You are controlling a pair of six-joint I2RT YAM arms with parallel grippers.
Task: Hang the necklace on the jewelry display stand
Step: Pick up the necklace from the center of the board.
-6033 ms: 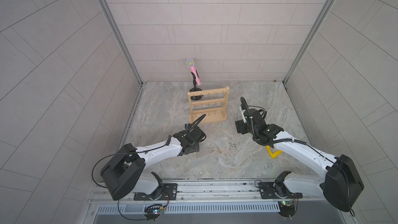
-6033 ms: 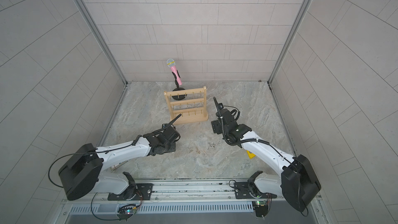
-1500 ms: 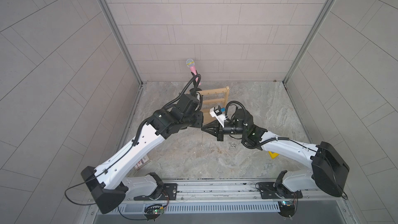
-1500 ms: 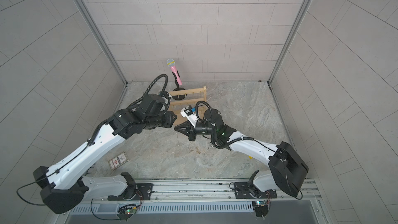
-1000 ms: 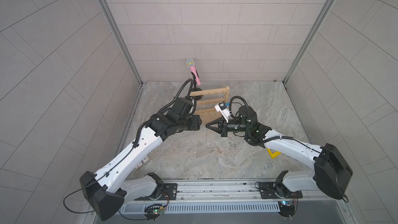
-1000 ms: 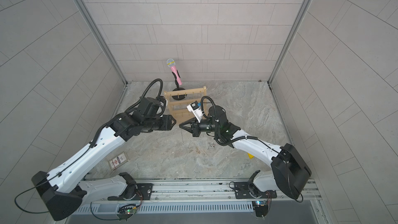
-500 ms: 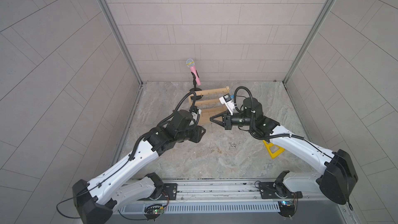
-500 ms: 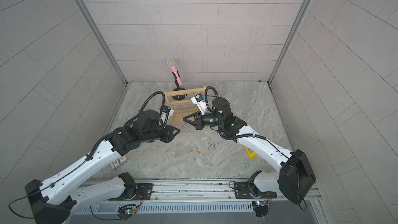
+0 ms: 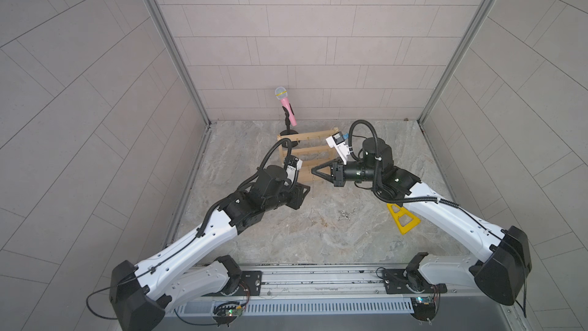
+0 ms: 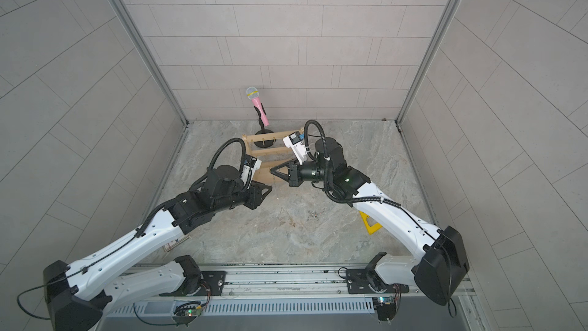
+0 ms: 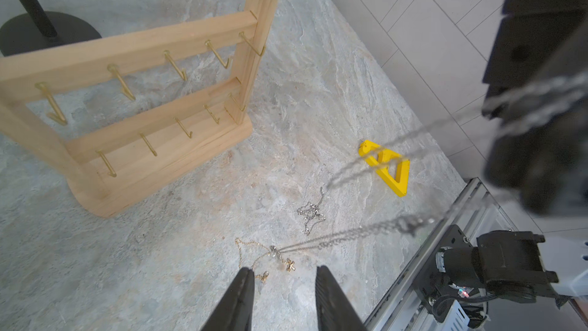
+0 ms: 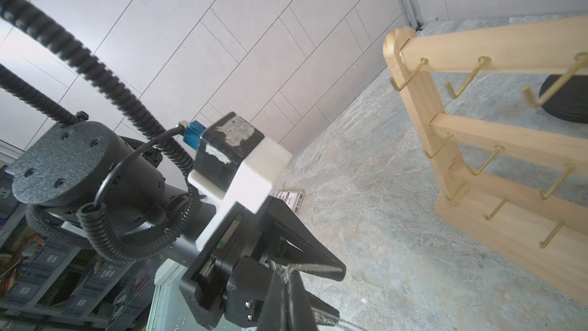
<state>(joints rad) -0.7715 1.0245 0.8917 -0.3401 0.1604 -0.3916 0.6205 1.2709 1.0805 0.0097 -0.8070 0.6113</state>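
- The jewelry display stand (image 9: 310, 149) is upright at the back of the floor (image 9: 286, 243), with a pink microphone (image 9: 287, 108) directly behind it.
- The right gripper (image 9: 313, 170), pressed together, pinches the necklace (image 11: 350, 234), which dangles just before the stand.
- The left gripper (image 11: 283, 269) is spread and holds nothing, close beside the chain.
- A yellow triangle (image 11: 401, 179) and two loose chains (image 11: 311, 213) lie nearby.

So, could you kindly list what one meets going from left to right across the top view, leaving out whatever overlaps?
Left claw → loose silver chain on the floor → yellow triangle.
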